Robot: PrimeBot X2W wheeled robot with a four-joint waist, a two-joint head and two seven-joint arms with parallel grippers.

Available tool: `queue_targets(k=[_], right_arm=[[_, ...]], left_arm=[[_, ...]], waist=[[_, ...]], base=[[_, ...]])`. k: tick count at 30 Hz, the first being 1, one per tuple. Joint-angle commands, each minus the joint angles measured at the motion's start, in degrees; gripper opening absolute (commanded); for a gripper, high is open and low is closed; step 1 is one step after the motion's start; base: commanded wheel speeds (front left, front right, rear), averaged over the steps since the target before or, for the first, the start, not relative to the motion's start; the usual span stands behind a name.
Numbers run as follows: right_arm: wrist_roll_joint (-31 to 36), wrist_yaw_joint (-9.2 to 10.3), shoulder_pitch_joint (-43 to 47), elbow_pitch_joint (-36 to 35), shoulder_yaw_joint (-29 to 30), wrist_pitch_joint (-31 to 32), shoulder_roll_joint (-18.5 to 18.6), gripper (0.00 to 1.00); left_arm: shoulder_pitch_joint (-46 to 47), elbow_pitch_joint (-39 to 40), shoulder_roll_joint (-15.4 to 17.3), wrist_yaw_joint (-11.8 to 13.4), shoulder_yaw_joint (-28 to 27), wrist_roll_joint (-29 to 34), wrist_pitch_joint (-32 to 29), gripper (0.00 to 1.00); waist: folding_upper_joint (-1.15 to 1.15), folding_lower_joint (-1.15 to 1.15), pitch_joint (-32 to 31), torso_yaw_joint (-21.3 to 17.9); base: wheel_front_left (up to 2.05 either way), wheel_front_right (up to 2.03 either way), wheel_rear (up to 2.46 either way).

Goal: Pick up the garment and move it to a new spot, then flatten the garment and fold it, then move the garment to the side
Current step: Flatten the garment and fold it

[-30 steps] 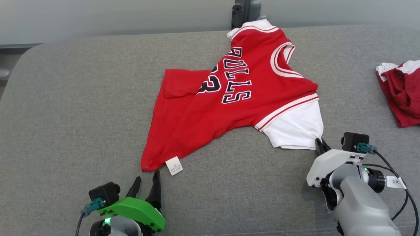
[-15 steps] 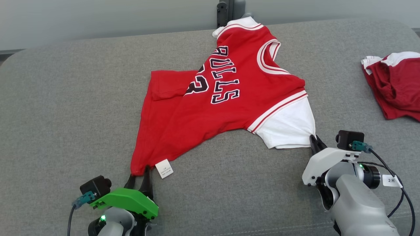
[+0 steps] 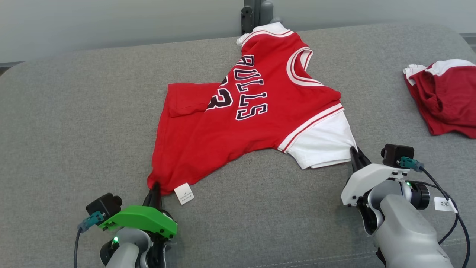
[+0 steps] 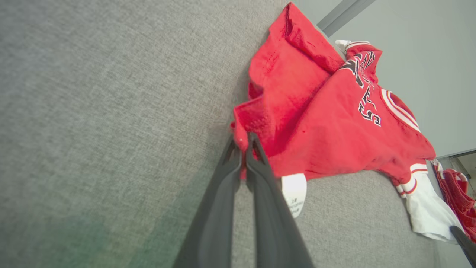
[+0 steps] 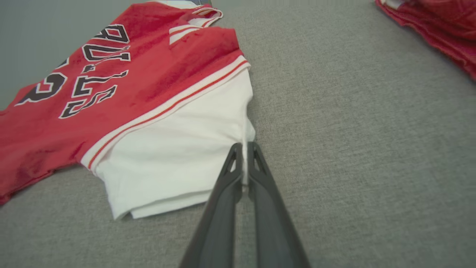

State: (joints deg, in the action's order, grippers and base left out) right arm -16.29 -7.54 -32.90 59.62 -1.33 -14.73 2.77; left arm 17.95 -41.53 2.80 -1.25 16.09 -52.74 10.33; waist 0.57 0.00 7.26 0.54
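Closed within the last second: left gripper (image 3: 154,188), now pinching the near-left hem corner of the garment (image 3: 223,137) instead of standing spread just short of it (seen from a head camera also shifted a little, so no slide of the cloth claimed); fingers (image 4: 225,186) pressed together on a bunched red fold in the left wrist view, with the white label (image 3: 184,193) hanging just right of them, touching the grey cushion (image 3: 74,111); clamped as before on the right: right gripper (image 3: 353,152), jaws tight on the near-right corner of the white sleeve (image 3: 323,143), with a thin edge of white cloth caught between the tips in the right wrist view; lying face up across the middle of the cushion, mostly flat, with collar toward the right and BULLS lettering running sideways; folded over on itself at the far-left hem; drawn to a point at each gripped corner; crumpled at the far right, well apart: second red garment (image 3: 442,100); standing behind the far edge, just beyond the far white sleeve: dark bracket (image 3: 256,15).
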Motion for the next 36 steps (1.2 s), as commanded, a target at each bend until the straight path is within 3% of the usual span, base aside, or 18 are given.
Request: queue_targets(k=[1, 9, 16, 17, 20, 29, 36], right_arm=[[-0.4, 0.1, 1.0, -0.8, 0.2, -0.3, 0.3, 0.0], [-5.5, 0.1, 4.0, -12.0, 0.6, -0.5, 2.0, 0.0], [-13.7, 0.1, 9.4, -30.3, 0.8, 1.1, 4.9, 0.0], [-13.7, 0.1, 9.4, -30.3, 0.8, 1.1, 4.9, 0.0], [-16.9, 0.1, 12.6, -42.0, 2.4, 3.3, 5.9, 0.0], [-17.3, 0.07, 16.7, -65.4, 6.7, 11.0, 5.7, 0.0], [-16.0, 0.07, 14.5, -79.1, 9.4, 17.9, 4.3, 0.0]], left_arm=[[1.1, -0.1, 0.2, -0.5, 0.0, 0.2, 0.9, 0.0], [1.6, 4.4, 2.0, -1.9, -2.6, 2.1, 4.4, 0.0], [-0.3, 14.4, 3.5, -1.5, -4.6, 5.4, 4.9, 0.0], [-0.3, 14.4, 3.5, -1.5, -4.6, 5.4, 4.9, 0.0], [-1.2, 21.1, 4.6, -1.0, -4.7, 6.4, 4.7, 0.0], [-0.1, 39.9, 8.7, 1.7, -4.2, 8.2, -1.0, 0.0], [5.6, 52.8, 12.5, 3.9, -3.8, 9.2, -8.3, 0.0]], waist=[[-0.57, 0.0, -0.2, -0.1], [-0.57, 0.0, -2.0, -0.2], [-0.57, 0.0, -4.5, -0.8], [-0.57, 0.0, -4.5, -0.8], [-0.57, 0.0, -5.9, -1.3], [-0.57, 0.0, -8.1, -2.4], [-0.57, 0.0, -8.4, -2.8]], base=[[0.0, 0.0, 0.0], [0.0, 0.0, 0.0], [0.0, 0.0, 0.0], [0.0, 0.0, 0.0], [0.0, 0.0, 0.0], [0.0, 0.0, 0.0], [0.0, 0.0, 0.0]])
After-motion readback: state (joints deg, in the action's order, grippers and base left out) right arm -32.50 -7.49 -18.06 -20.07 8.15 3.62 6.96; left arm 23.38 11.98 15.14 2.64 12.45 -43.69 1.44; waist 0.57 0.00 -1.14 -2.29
